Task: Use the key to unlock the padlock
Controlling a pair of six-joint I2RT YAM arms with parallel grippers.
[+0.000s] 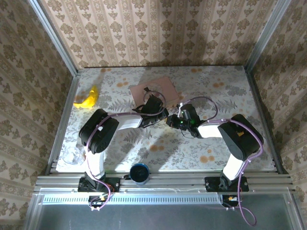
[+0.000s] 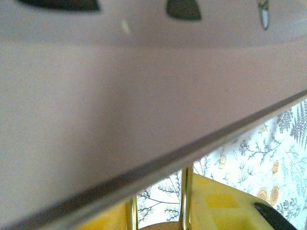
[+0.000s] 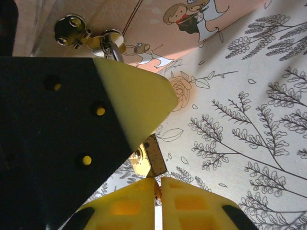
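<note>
Damask-papered walls [image 1: 158,33] around a floral-clothed table [image 1: 230,96], brightly lit.

You have both arms reaching to the middle of the floral table [image 1: 225,96]. The left gripper [image 1: 162,116] and right gripper [image 1: 173,121] stand almost tip to tip, just in front of the pink box [image 1: 165,86]. A yellow banana-shaped thing [image 1: 87,99] lies far left, and a dark blue cup [image 1: 140,173] stands at the near edge.

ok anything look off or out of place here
The blue cup: it sits at the near edge of the table, by the left arm's base, where it could get knocked. Nothing looks spilled or broken.
</note>
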